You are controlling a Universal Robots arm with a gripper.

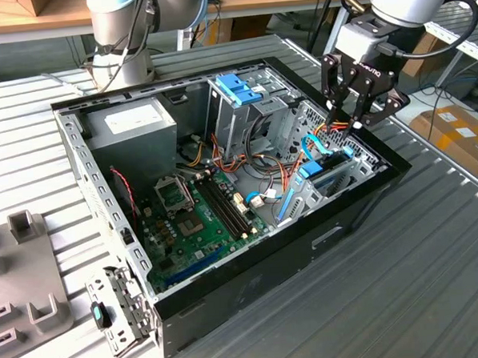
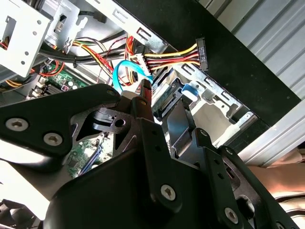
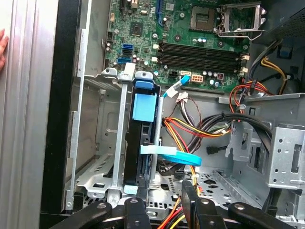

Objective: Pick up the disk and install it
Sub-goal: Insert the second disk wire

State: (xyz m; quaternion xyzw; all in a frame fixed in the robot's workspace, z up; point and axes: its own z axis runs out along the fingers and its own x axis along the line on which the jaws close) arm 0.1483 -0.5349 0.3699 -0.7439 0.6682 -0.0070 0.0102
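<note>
Black tool point(image 1: 356, 113) fingers point(image 1: 331, 102) hang apart, gripping nothing, over the case's point(image 1: 252, 282) three-o'clock side; the disk point(image 3: 140, 143) stands on edge below in its bay. Descend squarely, I'd say, avoiding the cables point(image 1: 313, 143).

A ribbed grey metal table point(image 1: 435, 257) runs wide under everything, its long grooves catching cool, even light. Along its far edge stands a wooden workbench point(image 1: 38, 17), its pale top lit warm. Past the table's edge on the exterior view's right, a cardboard box point(image 1: 453, 132) sits low on the floor among loose cables. At the table's near corner on the exterior view's left lies a grey plastic fixture point(image 1: 23, 270) with upright posts.
</note>
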